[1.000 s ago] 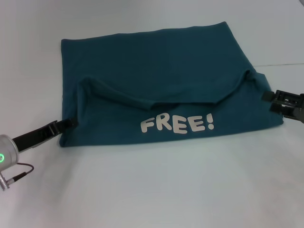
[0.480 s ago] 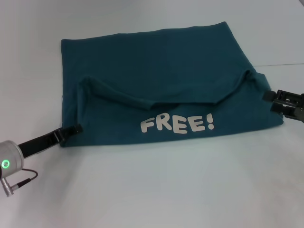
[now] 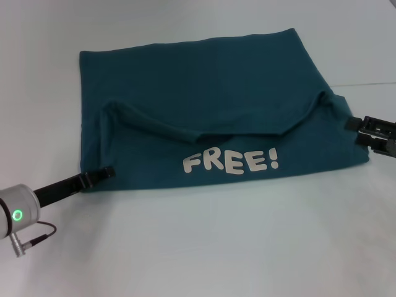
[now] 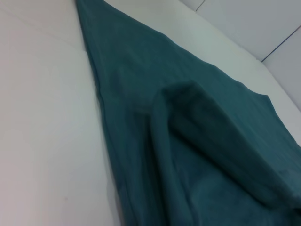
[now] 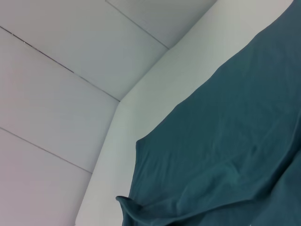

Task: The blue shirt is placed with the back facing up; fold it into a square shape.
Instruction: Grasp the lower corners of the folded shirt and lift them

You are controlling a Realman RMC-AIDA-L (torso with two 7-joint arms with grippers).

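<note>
The blue shirt (image 3: 198, 93) lies on the white table, its far part folded over toward the near side, and the white "FREE!" lettering (image 3: 230, 163) faces up. My left gripper (image 3: 106, 172) lies low at the shirt's near left corner, its tip touching the hem. My right gripper (image 3: 354, 125) sits at the shirt's right edge, beside a raised fold. The left wrist view shows the blue shirt (image 4: 197, 141) close up with a puffed ridge. In the right wrist view the blue shirt (image 5: 225, 155) spreads away with a curled corner.
The white table (image 3: 204, 247) extends bare in front of the shirt and to its left. A seam line (image 3: 371, 84) runs across the surface at the far right. White panel walls (image 5: 56, 94) stand beyond the table.
My left gripper has slid nearer and to the right along the shirt's near left corner. The right gripper has edged slightly right. The shirt has not shifted.
</note>
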